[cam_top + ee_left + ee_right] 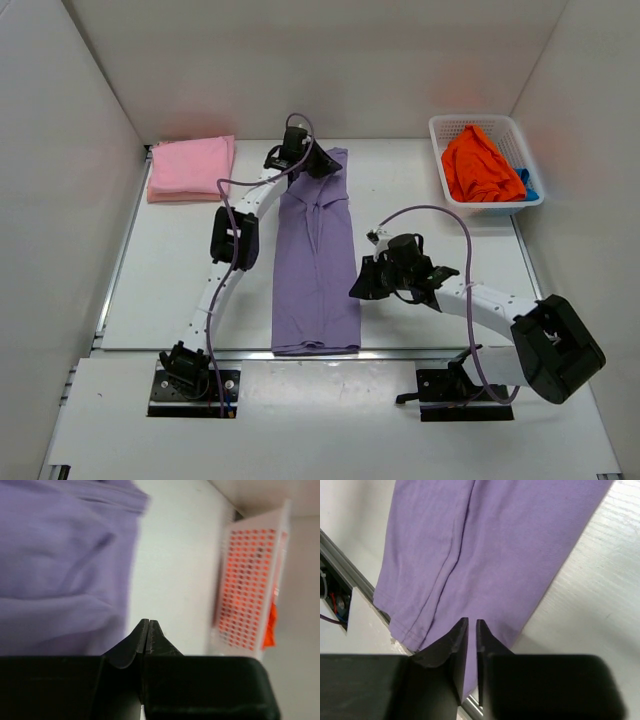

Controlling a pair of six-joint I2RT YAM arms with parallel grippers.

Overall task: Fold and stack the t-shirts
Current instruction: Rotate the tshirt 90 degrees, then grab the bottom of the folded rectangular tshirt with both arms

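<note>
1. Lavender t-shirt lies as a long, narrow strip down the middle of the white counter in the overhead view, its hem at the near edge. The pink t-shirt lies folded at the far left corner. The orange t-shirt and a bit of the blue t-shirt sit in the white basket at the far right. The left tool is at the strip's far end, and the right tool is just beside its right edge, near the hem.
2. Left wrist view: the left tool has its tips pressed together with nothing between them, beside the lavender t-shirt. The basket stands beyond, with orange showing through its lattice.
3. Right wrist view: the right tool has its fingers parted by a thin slit and pinches nothing, over the lavender t-shirt near its hem corner.
</note>
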